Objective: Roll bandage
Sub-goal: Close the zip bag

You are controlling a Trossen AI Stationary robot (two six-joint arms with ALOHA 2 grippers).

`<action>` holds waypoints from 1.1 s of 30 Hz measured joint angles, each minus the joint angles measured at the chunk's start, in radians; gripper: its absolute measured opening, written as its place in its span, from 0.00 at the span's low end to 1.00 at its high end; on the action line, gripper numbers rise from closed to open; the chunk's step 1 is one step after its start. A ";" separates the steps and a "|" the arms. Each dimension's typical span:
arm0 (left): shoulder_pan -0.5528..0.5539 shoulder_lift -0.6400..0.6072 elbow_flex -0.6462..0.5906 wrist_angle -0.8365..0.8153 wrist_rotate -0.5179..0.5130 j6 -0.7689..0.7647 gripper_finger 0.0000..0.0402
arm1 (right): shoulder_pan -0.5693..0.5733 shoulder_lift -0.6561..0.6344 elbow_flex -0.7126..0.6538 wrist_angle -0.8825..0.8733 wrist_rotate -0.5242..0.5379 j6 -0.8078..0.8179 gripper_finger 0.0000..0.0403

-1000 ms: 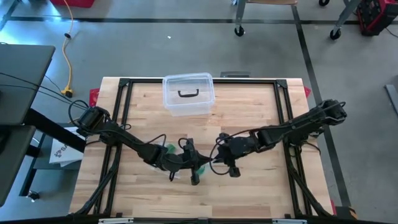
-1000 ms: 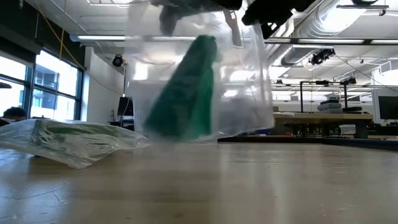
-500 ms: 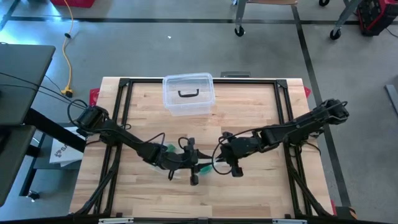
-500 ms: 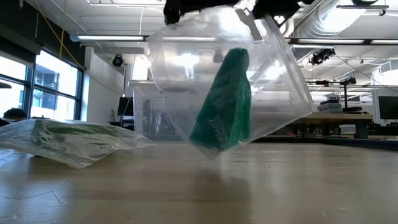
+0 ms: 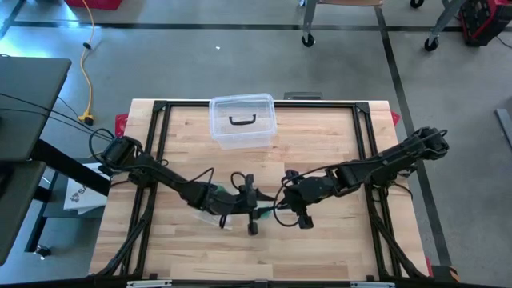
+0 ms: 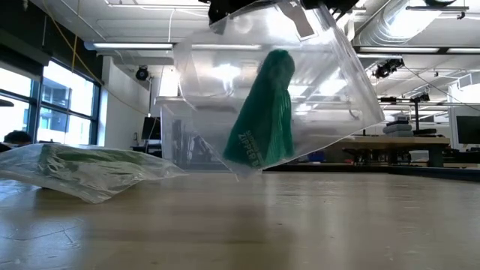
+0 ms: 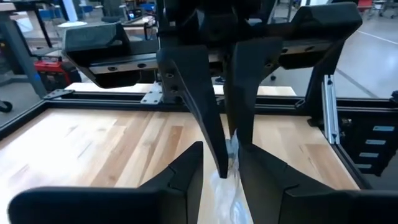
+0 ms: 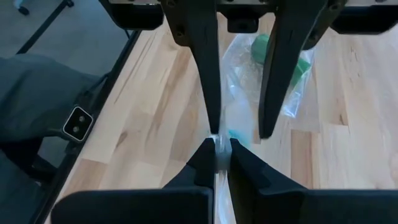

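Observation:
A clear plastic bag [image 6: 322, 90] with a green bandage roll [image 6: 262, 112] inside hangs tilted above the table's middle. My right gripper [image 5: 277, 206] is shut on the bag's top. My left gripper [image 5: 262, 210] faces it from the table's left and is open. Its fingers [image 8: 208, 93] stand on either side of the bag's upper part; whether they touch the plastic I cannot tell. The bandage leans inside the bag, its lower end toward the bag's lowest corner [image 6: 241, 169]. My right gripper pinches the bag's top edge [image 8: 222, 124] between its two fingers, which come slanting down from the table's right. The bag hangs below and beyond the fingers, tilted and clear of the table.
A second clear bag with green contents [image 6: 82, 169] lies on the table by the left arm [image 5: 210, 192]. A clear lidded box [image 5: 242, 122] stands at the far middle. Black frame rails [image 5: 156, 136] run along the table's edges.
The hanging bag has swung toward the table's right and tipped: its sides hung nearly straight before, and now it slants with one corner lowest. The green bandage inside has shifted with it.

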 joint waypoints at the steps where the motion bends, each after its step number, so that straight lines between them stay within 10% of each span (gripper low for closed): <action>1: 0.003 0.000 0.000 0.000 0.008 0.000 0.23 | 0.000 0.000 0.000 0.000 0.001 0.000 0.02; 15: 0.012 0.050 0.000 0.090 0.059 0.062 0.02 | 0.001 0.000 0.000 -0.013 -0.007 0.008 0.03; 33: -0.033 0.051 -0.004 0.080 -0.082 0.108 0.00 | 0.000 0.045 0.005 -0.041 0.006 0.044 0.03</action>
